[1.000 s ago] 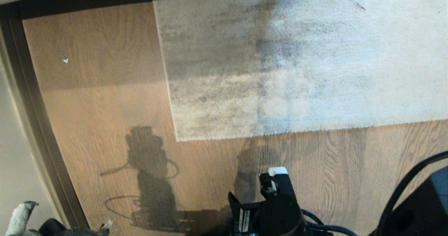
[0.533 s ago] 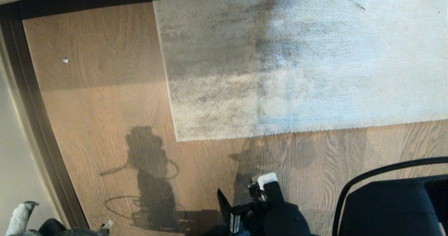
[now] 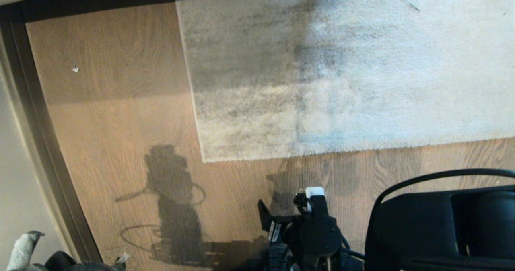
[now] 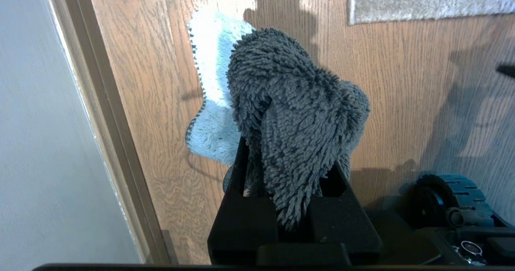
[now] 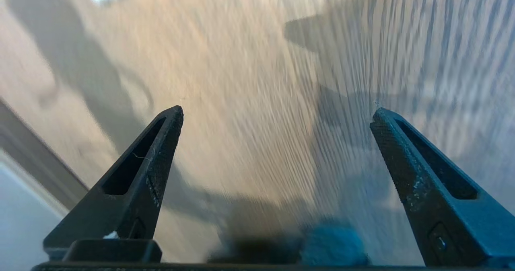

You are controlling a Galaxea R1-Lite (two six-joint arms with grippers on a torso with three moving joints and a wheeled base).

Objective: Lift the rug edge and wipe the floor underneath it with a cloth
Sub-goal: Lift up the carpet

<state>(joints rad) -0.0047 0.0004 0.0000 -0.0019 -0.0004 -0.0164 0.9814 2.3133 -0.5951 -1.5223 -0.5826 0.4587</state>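
1. The rug edge (image 3: 322,152) lies flat on the floor (image 3: 120,122), unchanged.
2. The cloth (image 4: 293,114) is pinched in the left gripper (image 4: 293,206).
3. The right gripper (image 5: 277,114), jaws spread wide over bare planks, has lowered near the rug's edge.

Right hand (image 5: 275,114): two matte black wedge fingers (image 5: 161,150), hollow triangular cut-outs, knurled inner pads, pale scuffs on one. Right arm (image 3: 318,235) all black, white cap at its far end, small white labels on a side bracket, black cables looping behind. Left hand (image 4: 293,222): blocky black housing. Base wheel (image 4: 454,198) black with blue-grey ribbed tread.
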